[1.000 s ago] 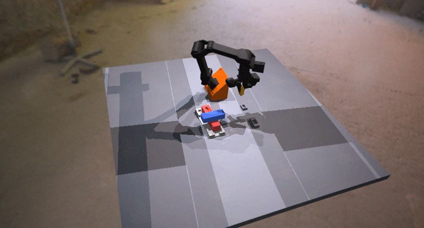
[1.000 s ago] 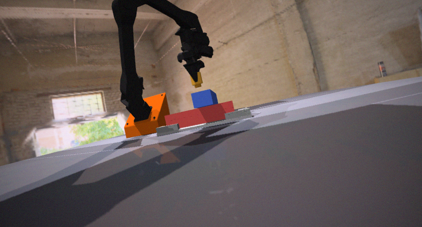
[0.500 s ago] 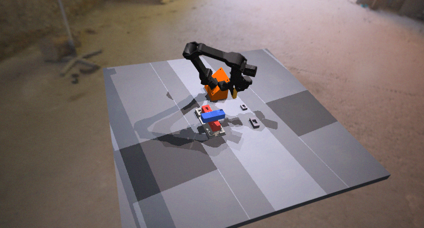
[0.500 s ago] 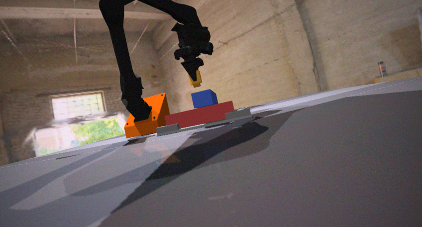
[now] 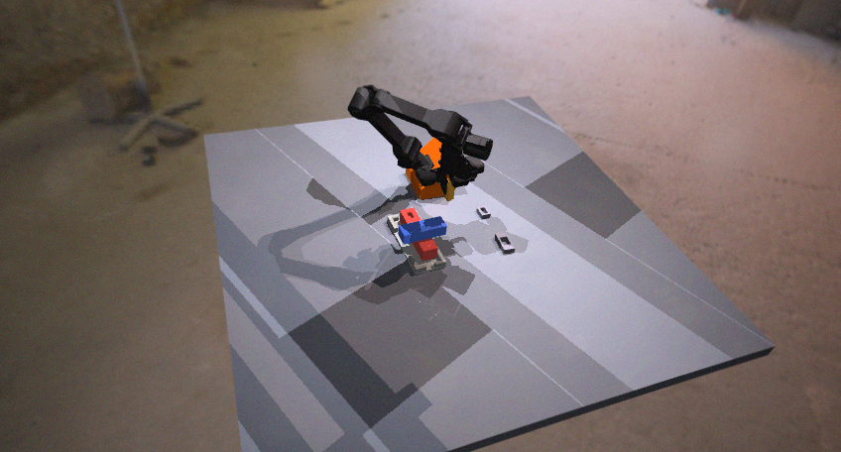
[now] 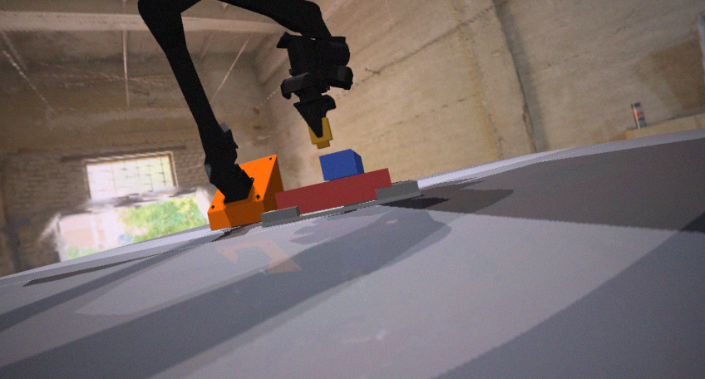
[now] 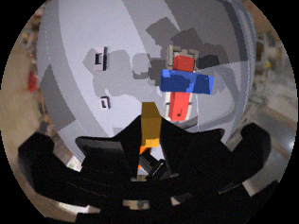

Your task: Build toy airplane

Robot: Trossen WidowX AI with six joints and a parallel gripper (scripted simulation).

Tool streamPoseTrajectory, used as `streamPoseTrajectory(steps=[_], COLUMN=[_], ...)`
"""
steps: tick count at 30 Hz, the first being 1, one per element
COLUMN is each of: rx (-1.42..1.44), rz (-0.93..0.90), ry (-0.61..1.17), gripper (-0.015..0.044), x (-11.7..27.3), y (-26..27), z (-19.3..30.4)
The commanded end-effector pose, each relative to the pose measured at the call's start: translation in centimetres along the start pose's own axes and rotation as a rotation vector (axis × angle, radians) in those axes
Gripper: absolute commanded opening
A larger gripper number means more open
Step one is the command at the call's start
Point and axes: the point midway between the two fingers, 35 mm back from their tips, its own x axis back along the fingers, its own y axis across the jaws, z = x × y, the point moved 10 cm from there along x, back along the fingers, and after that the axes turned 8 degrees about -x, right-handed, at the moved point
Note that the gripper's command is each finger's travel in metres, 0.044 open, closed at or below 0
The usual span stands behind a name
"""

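Observation:
The red fuselage (image 5: pixel 425 249) (image 6: pixel 335 190) (image 7: pixel 180 104) lies in the pale cradle jig (image 5: pixel 434 266) (image 6: pixel 280 216) (image 7: pixel 170 59) and looks flat. The blue wing (image 5: pixel 422 230) (image 6: pixel 338 166) (image 7: pixel 186 81) lies across the top of the fuselage. The small dark tail socket shows open at the fuselage end nearer the robot base. My gripper (image 6: pixel 320 130) (image 7: pixel 149 117) is shut on the yellow tail fin (image 5: pixel 450 190) (image 6: pixel 322 138) (image 7: pixel 150 117), its tab pointing down. In the wrist view the fin is left of the fuselage's tail end, and it is raised above the table.
Two small hollow holders (image 5: pixel 504 243) (image 5: pixel 483 212) (image 7: pixel 98 60) (image 7: pixel 104 102) stand on the table to one side of the jig. The orange robot base (image 5: pixel 424 183) (image 6: pixel 241 214) stands close behind the jig's tail end. The wing sticks out on both sides of the fuselage.

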Motion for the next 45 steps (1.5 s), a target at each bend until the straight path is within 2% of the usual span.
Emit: streamPoseTrajectory(steps=[1, 32, 35, 45], rx=[0.004, 0.003, 0.003, 0.003], rz=[0.007, 0.051, 0.051, 0.051], ry=[0.003, 0.007, 0.007, 0.007], gripper=[0.0000, 0.0000, 0.0067, 0.0067], x=[-0.4, -3.0, -3.0, -3.0], y=[-1.3, -9.4, -9.4, -9.4], z=[0.2, 2.5, 2.5, 2.5])
